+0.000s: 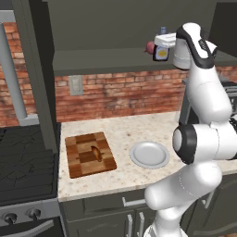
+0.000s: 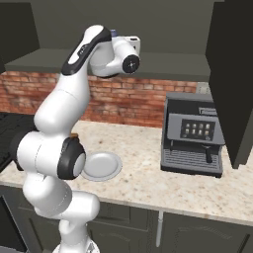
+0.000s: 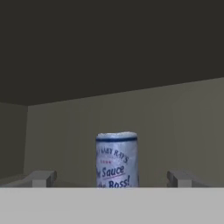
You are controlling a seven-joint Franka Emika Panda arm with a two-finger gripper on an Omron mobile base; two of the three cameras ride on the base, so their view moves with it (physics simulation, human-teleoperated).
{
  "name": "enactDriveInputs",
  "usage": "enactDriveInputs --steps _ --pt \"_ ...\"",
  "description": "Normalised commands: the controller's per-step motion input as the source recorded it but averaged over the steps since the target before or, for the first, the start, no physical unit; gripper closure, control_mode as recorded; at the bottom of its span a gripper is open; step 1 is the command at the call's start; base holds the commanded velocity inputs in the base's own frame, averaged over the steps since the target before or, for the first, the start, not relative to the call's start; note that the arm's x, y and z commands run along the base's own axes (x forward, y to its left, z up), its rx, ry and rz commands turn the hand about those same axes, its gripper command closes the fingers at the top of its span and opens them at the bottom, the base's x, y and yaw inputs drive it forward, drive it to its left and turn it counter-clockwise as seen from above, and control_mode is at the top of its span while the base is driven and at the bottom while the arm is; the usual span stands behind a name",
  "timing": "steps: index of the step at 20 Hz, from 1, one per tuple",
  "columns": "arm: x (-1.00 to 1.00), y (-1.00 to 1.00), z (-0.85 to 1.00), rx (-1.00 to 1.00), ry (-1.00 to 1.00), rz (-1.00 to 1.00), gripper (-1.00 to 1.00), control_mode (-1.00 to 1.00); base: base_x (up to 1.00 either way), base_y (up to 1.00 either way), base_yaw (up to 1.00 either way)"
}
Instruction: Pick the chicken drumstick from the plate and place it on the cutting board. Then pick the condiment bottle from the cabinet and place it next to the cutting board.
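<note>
Gripper (image 3: 111,178): I see its jaws wide, holding nothing, either side of the bottle.
Bottle (image 3: 117,159): centre-bottom of the hand view, upright on the cabinet (image 1: 106,60) shelf.
Drumstick (image 1: 96,153): on the board (image 1: 90,154), lower left of the left base view.
Plate (image 1: 149,154): just right of the board.

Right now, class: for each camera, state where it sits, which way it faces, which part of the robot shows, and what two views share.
Left base view: behind the arm, to its left, facing the counter; cutting board with chicken drumstick, plate; arm at right.
Right base view: behind, to its right, facing the coffee machine; arm at left.
Hand view: on the hand, facing into the cabinet at the condiment bottle between open claw fingertips.
Shared: both base views show the plate.
</note>
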Motion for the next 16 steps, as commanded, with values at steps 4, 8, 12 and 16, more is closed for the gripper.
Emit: enactDriveInputs --steps 4,8,12,16 --pt "0.09 0.00 0.00 0.00 0.00 -0.01 -1.00 -1.00 0.00 0.00 0.00" --pt "0.07 0.00 0.00 0.00 0.00 -0.01 -1.00 -1.00 0.00 0.00 0.00" --pt "0.08 0.00 0.00 0.00 0.00 -0.01 -1.00 -1.00 0.00 0.00 0.00" --pt "0.08 0.00 0.00 0.00 0.00 0.00 -1.00 -1.00 0.00 0.00 0.00"
